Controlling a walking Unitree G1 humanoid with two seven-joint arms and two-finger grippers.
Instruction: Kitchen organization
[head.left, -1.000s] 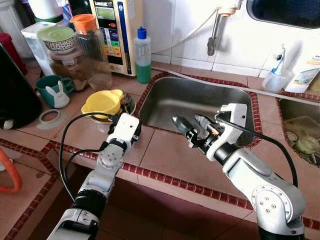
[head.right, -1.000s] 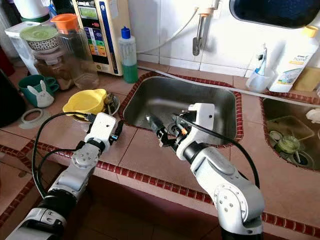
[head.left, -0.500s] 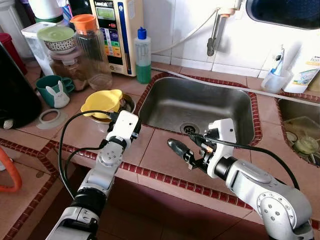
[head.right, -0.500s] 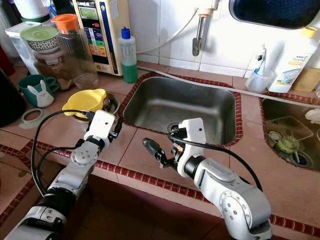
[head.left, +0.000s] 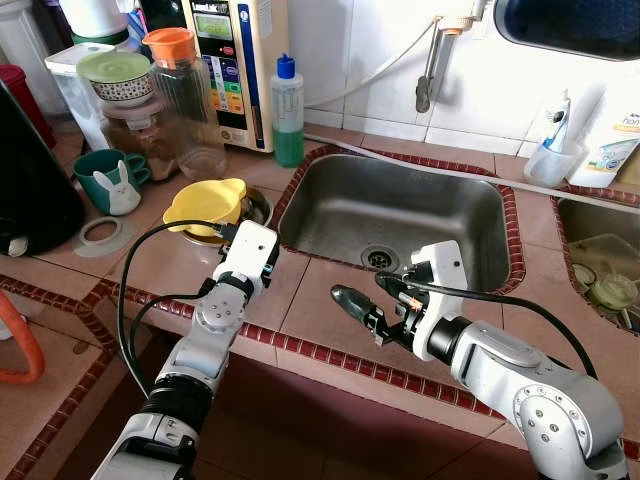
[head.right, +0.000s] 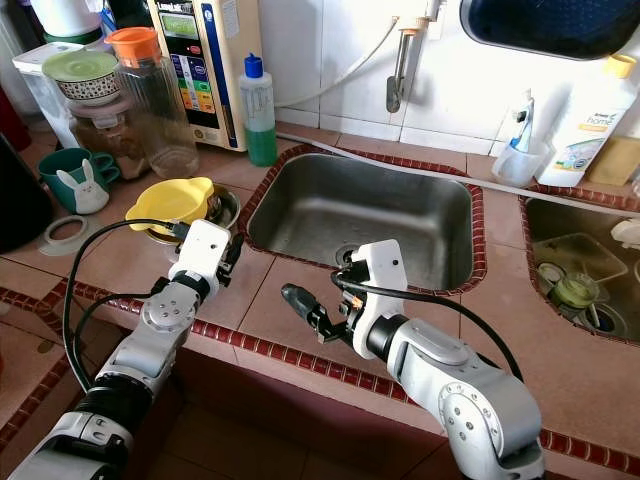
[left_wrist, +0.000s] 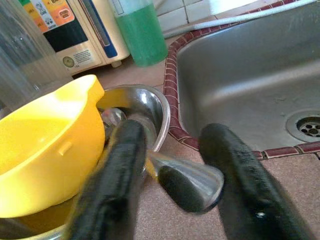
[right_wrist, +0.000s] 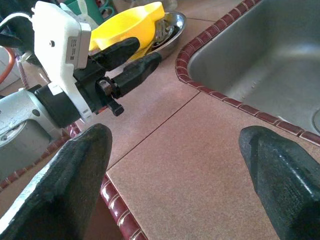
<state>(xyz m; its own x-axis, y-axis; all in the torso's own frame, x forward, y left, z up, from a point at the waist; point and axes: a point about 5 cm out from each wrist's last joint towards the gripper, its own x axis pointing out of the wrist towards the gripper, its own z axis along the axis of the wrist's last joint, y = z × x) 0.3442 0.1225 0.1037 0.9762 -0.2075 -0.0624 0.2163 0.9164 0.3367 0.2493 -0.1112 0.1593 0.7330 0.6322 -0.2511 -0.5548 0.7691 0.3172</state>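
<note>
- The left gripper (left_wrist: 170, 165) hovers over the counter (head.left: 330, 320), fingers parted around a metal handle (left_wrist: 187, 180) sticking out of the steel bowl (left_wrist: 155, 107); touch cannot be judged.
- The yellow bowl (head.left: 205, 203) sits in that steel bowl, left of the sink (head.left: 400, 215).
- The right gripper (right_wrist: 175, 165) is spread wide and empty above the tiles in front of the sink.
- The left wrist view reveals the handle, possibly a ladle's; the head views hide it behind the wrist.
- A second ago the right gripper was higher, above the sink's front edge; it has since pulled back over the counter.
</note>
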